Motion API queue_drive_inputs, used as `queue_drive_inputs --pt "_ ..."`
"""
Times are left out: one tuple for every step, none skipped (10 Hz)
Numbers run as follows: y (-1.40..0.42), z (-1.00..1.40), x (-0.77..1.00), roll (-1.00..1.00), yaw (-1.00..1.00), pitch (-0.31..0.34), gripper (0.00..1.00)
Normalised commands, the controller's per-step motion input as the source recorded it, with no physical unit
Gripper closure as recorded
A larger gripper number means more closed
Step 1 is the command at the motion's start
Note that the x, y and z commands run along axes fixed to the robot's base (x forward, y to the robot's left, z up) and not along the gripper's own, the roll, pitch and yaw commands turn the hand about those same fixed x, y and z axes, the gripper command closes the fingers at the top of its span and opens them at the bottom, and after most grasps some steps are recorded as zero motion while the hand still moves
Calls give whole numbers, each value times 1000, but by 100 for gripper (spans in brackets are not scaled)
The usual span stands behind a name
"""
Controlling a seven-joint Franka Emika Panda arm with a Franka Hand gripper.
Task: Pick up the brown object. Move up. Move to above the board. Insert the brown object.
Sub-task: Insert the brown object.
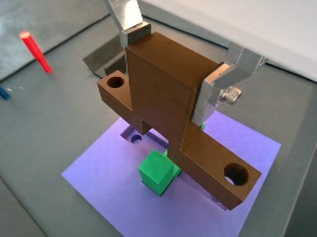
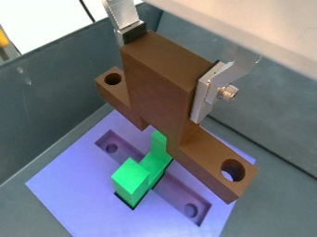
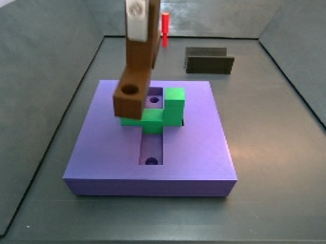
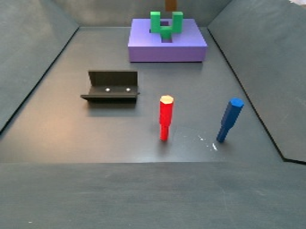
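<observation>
Gripped brown object (image 1: 168, 102) — pinched by the end effector (image 1: 173, 56) — hangs above the board (image 1: 111, 176).

no readable text, labels or numbers, no brand marks anywhere

Brown object (image 2: 168, 93) upright in pincer (image 2: 165, 67), just above lavender board (image 3: 192, 143) slot.

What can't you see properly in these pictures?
- In both wrist views, the brown object, clamped in the gripper, covers part of the board and its slot, so whether it has entered is unclear.
- In a side view, the frame's top edge cuts off the gripper.
- In a side view, the green block is far away; the brown object can't be made out.
</observation>
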Motion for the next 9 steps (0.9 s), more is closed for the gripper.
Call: queue_drive_inputs --pt "0 -431 151 -100 46 0 100" --pt "0 -400 69 -44 94 0 100" --pt "-51 -380 66 -27 126 -10 100" --pt "-77 -346 97 0 86 -4 100" --pt "-100 -326 94 0 91 -14 100" --pt "-94 -326 100 0 91 -20 100" --pt "-57 -329 206 9 60 -29 100" --pt "0 -303 217 121 0 -26 100" --pt "0 -309 137 173 0 -34 100"
